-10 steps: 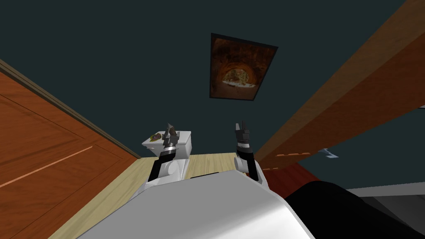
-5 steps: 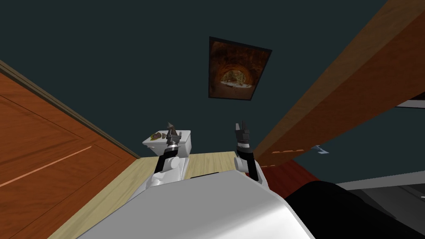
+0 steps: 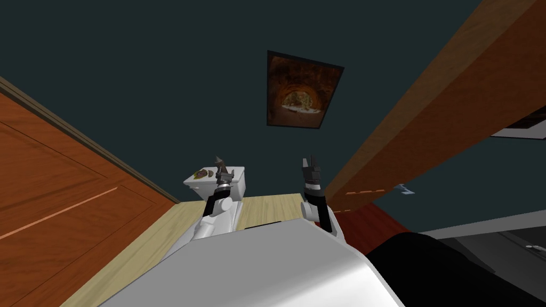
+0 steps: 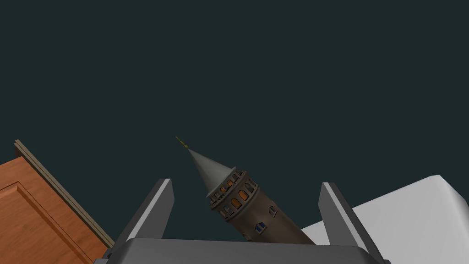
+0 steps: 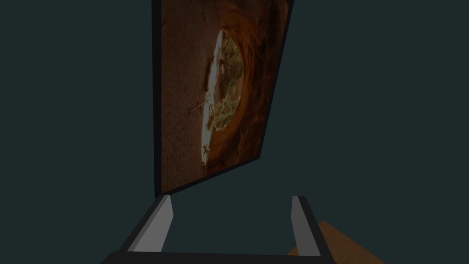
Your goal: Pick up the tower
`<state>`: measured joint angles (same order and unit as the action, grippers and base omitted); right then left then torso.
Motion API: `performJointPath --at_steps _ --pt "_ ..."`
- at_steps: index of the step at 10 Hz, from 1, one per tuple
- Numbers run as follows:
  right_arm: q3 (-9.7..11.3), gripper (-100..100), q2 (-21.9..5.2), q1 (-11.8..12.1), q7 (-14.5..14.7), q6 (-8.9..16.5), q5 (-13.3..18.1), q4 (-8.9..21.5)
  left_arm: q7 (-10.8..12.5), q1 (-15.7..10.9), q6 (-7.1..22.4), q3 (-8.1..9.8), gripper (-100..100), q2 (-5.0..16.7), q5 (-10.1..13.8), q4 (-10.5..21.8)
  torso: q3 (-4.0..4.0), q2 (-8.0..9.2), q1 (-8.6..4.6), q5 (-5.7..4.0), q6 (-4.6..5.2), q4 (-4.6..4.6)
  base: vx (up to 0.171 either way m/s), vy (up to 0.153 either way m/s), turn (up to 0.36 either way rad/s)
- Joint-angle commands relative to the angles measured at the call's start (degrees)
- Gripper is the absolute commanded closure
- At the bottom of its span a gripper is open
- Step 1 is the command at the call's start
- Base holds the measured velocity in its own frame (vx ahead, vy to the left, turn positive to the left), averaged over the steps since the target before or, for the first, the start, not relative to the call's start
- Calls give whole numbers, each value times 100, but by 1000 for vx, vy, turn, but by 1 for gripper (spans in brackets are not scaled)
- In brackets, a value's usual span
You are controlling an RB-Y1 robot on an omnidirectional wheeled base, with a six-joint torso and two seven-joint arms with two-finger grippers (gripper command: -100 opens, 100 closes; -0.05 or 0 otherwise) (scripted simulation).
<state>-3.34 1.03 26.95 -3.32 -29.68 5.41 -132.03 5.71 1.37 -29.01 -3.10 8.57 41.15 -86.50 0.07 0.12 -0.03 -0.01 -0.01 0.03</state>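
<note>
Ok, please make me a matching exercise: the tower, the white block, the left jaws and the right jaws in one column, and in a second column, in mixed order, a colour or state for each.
Column one:
1. tower
2. white block
3. left jaws
4. right jaws

Column two:
A. open, with nothing between them
B. brown, with a grey pointed roof
C. open, with the tower beyond them, touching neither
D. white, with the tower standing on it

Pairs: 1-B, 2-D, 3-C, 4-A
</note>
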Motion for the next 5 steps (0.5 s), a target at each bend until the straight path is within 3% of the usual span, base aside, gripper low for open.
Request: performJointPath --at_steps 1,4,5 --pt "0 0 0 0 0 0 0 0 16 -115 15 26 -100 -13 181 223 0 0 0 0 0 0 -32 -11 -11" --pt "0 0 0 0 0 0 0 0 100 -555 6 114 -100 2 681 740 -2 -3 1 0 -1 -1 -31 -15 -10" --pt "0 0 0 0 0 0 0 0 100 -555 6 114 -100 2 748 842 -2 -3 -3 -1 0 -1 -29 -19 -4"
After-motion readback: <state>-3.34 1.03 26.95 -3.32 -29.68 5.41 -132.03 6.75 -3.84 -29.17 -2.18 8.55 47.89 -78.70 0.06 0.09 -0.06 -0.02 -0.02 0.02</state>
